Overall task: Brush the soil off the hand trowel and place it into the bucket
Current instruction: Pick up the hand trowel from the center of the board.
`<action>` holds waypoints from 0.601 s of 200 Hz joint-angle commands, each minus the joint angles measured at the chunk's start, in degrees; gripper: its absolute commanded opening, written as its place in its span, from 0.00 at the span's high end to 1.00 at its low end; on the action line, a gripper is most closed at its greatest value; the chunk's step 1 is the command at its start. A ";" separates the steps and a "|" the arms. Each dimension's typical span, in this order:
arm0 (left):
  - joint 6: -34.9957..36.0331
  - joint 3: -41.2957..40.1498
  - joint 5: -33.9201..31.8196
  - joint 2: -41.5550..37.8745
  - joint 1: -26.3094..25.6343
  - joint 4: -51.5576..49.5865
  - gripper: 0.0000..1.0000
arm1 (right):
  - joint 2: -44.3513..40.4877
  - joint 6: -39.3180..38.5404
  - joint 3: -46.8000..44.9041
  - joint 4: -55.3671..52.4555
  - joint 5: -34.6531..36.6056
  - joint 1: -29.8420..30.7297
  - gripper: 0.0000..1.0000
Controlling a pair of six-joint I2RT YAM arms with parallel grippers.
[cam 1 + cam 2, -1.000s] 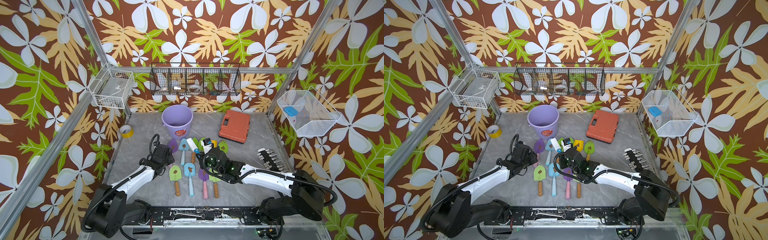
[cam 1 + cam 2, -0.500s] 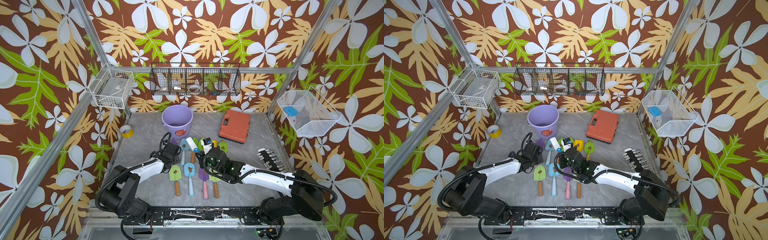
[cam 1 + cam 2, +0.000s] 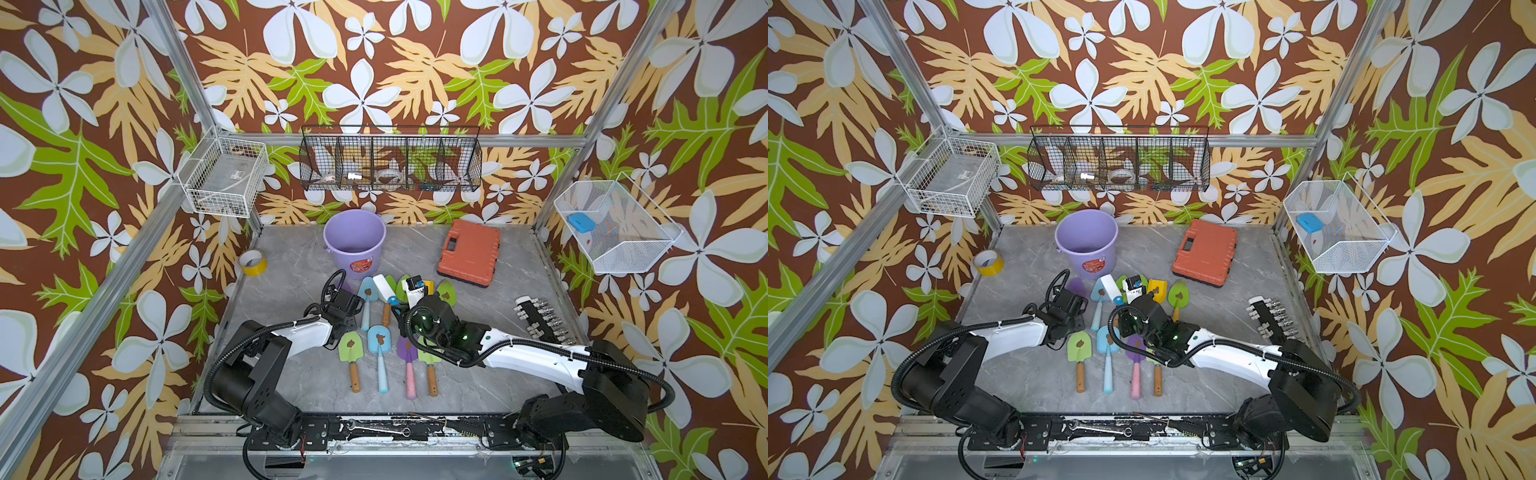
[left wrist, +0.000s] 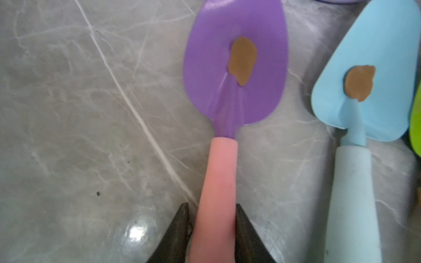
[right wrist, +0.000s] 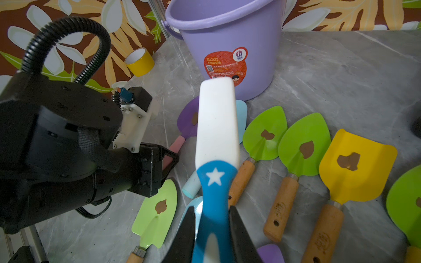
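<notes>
Pink handle [image 4: 216,177] of the purple trowel [image 4: 205,57] sits pinched between the left fingers [image 4: 180,230]; right fingers [image 5: 239,234] grip the brush [image 5: 216,127]

There are ten hand trowels [image 3: 379,338]: five green, two purple, two light blue and one yellow, with nine brown soil clumps [image 4: 242,60] showing on their blades. The rest is one lilac bucket [image 3: 338,253], one white-and-blue brush [image 5: 216,127], one orange-red case [image 3: 469,253], one roll of yellow tape [image 3: 252,262], one black socket rack [image 3: 540,318] and three wire baskets [image 3: 457,166], two white and one black
</notes>
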 commanded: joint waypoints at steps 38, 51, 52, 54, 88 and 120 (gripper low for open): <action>0.98 0.88 3.01 -0.72 0.01 -2.31 0.91 | -0.06 0.18 -0.08 1.57 1.19 -0.10 1.00; 1.95 2.13 3.71 -1.54 -0.02 -4.08 0.97 | 0.07 0.23 0.43 1.09 0.62 -0.34 1.00; 1.98 2.23 3.76 -1.58 -0.01 -4.26 0.98 | 0.09 0.23 0.58 0.99 0.51 -0.35 1.00; 2.11 2.48 3.79 -1.68 -0.03 -4.61 0.99 | 0.23 0.23 0.73 0.76 0.33 -0.43 1.00; 4.17 7.07 2.90 -5.01 -0.01 -14.18 1.00 | 0.91 -1.22 4.47 -3.47 -1.72 -1.63 1.00; 4.68 4.97 6.39 -14.21 -0.05 -17.44 1.00 | 2.14 -5.15 9.40 -10.33 -5.42 -2.89 1.00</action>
